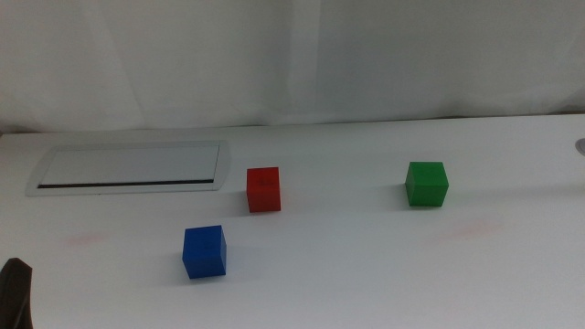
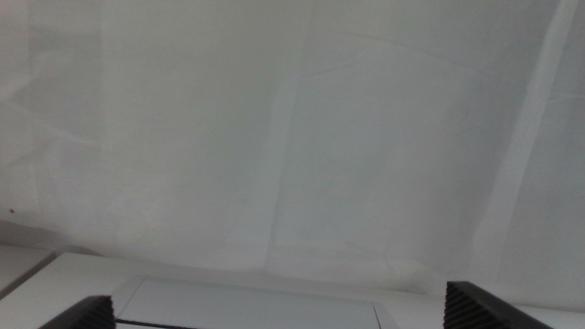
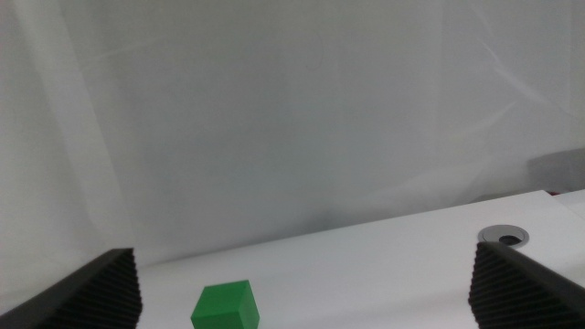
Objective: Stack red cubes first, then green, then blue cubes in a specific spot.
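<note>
White, matte tabletop [image 1: 366, 274] fills the middle view, backed by a pale creased curtain [image 1: 292, 55]. On it we see three small solid cubes with plain faces, all apart from one another. The red cube [image 1: 263, 189] sits near the table's middle, just off the right end of a flat, grey-rimmed rectangular panel [image 1: 128, 167] that lies toward the far left corner. The blue cube [image 1: 203, 251] rests nearer the front edge, left of the red one. The green cube [image 1: 427, 184] stands well to the right, toward the right edge. Two faint pink smudges mark the surface, one of them [image 1: 87, 239] left of the blue cube. Only a dark sliver of the left gripper [image 1: 16, 292] shows, at the front left corner; we cannot read its jaws here.

From the left wrist view we see only curtain, the panel [image 2: 256, 309] and the left gripper [image 2: 283, 315], its two dark ribbed jaw tips spread wide with nothing between them. No cube appears there.

The right wrist view alone shows the right gripper [image 3: 311, 288], jaws likewise wide apart and holding nothing. Between them, farther off on the table, stands the green cube [image 3: 226, 305], untouched, and a round grey-rimmed hole [image 3: 504, 237] sits by the right edge.
</note>
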